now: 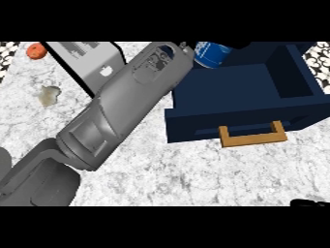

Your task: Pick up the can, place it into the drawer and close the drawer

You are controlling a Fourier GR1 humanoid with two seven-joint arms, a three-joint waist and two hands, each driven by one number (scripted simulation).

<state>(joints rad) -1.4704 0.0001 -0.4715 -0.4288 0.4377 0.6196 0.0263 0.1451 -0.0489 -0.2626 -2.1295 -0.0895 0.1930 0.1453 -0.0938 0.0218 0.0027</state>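
The blue cylindrical can (212, 52) was held tilted over the open navy drawer's (267, 80) back-left corner; the left hand (185, 48), its grip hidden, held it

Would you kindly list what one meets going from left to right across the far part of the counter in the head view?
Small orange-red round object → pale crumpled lump → grey box-shaped appliance → grey left forearm → blue cylindrical can → open dark blue drawer with its wooden handle.

Kitchen: marble counter (196, 174), drawer (246, 104).
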